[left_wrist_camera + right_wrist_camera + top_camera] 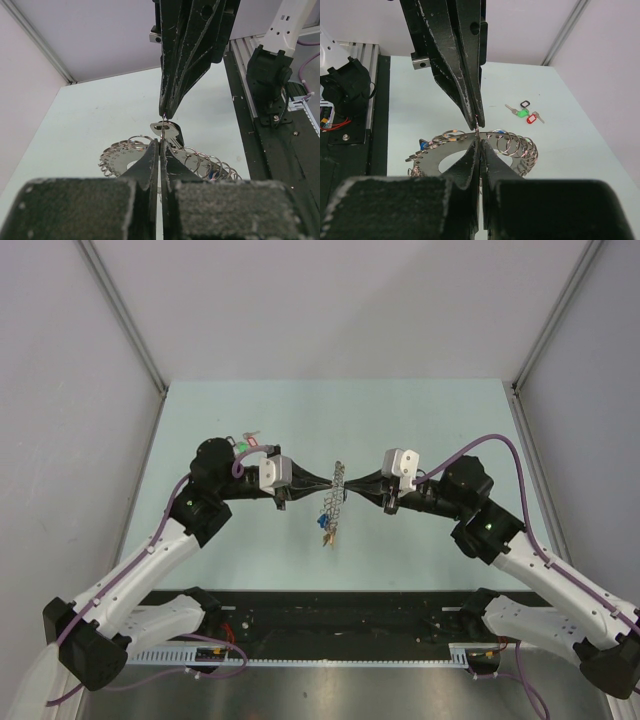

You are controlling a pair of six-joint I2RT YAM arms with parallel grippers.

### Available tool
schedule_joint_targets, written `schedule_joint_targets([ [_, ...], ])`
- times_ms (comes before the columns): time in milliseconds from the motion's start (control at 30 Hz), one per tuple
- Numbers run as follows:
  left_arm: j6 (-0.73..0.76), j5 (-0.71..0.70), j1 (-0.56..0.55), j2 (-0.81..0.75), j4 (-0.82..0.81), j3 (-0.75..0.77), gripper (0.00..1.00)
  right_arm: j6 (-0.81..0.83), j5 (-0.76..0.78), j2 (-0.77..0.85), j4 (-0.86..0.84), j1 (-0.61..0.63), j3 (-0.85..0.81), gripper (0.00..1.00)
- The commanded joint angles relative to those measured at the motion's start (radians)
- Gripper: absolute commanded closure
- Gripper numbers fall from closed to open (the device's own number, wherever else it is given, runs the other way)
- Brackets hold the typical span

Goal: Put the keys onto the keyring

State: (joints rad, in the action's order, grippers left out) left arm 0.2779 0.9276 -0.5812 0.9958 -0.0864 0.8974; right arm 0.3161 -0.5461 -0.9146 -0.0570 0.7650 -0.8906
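Keyring [338,498] hangs pinched between my left claw [334,481] and right claw [348,483], both pressed together on its top edge, tip to tip. Keys [327,522] dangle below them. Beyond my left claw, spare tagged keys [525,114] lie on the pale green surface [430,420], with grey walls [60,390] around.

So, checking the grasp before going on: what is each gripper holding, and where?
Both the left gripper and the right gripper pinch the keyring at its upper edge, from opposite sides; it hangs between their tips.
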Motion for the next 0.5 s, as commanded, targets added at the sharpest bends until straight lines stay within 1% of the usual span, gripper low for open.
schedule_joint_targets([
  [0,-0.013,0.005,0.003,-0.011,-0.061,0.005,0.99,0.008,0.006,0.014,-0.021,0.005,-0.039,1.0],
  [467,-0.022,0.011,0.003,-0.008,-0.065,0.005,1.0,0.008,-0.026,0.0,-0.037,0.005,-0.039,1.0],
])
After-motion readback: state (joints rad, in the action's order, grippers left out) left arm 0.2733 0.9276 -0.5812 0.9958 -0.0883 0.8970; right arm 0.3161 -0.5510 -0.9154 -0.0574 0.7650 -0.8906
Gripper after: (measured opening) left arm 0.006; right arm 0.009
